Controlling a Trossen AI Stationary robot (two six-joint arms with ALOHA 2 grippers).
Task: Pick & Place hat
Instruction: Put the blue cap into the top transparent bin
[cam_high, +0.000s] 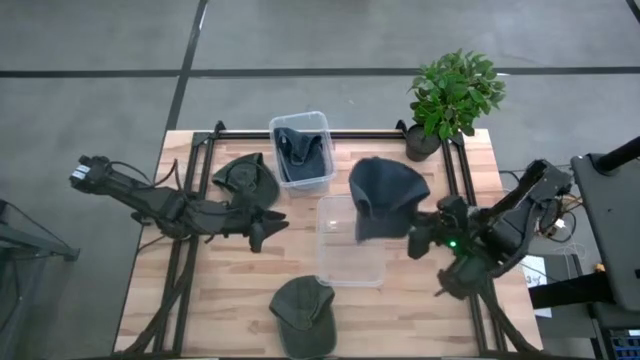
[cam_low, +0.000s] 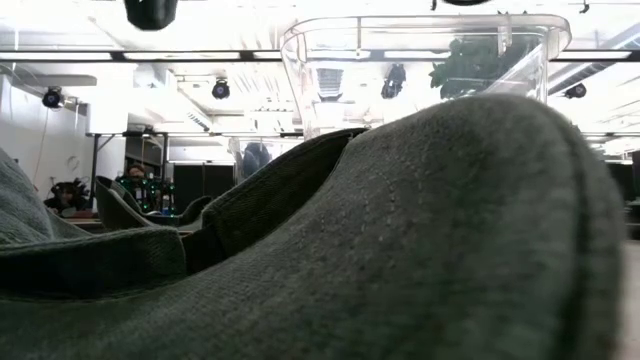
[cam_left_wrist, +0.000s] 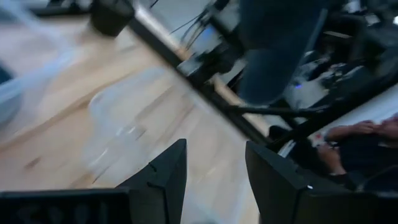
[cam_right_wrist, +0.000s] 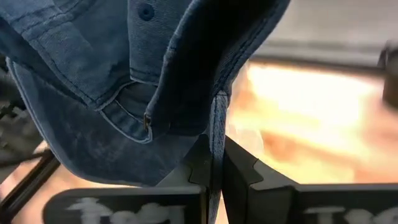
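A dark blue hat (cam_high: 385, 192) hangs over the far right corner of an empty clear bin (cam_high: 350, 262), with my right gripper (cam_high: 410, 236) shut on it. My left gripper (cam_high: 266, 232) stands open left of that bin, nothing between its fingers (cam_left_wrist: 163, 180). A dark hat (cam_high: 245, 180) lies on the table by the left arm. A green hat (cam_high: 303, 315) lies near the front edge and fills the low view (cam_low: 400, 250). Another dark hat (cam_high: 298, 150) sits inside a second clear bin (cam_high: 322, 122) at the far side. My right gripper pinches a thin edge of the blue hat (cam_right_wrist: 216, 127) between its two fingers; brim or crown rim, I cannot tell. In the high view the fingers come from the table's right side. The hat spreads out beyond the fingertips, its top button (cam_right_wrist: 146, 11) away from them.
A potted plant (cam_high: 452, 92) stands at the far right corner. Black rails (cam_high: 190, 250) run along the table's left and right sides and its far edge. A person's hand (cam_left_wrist: 360, 130) shows beyond the table in the left wrist view.
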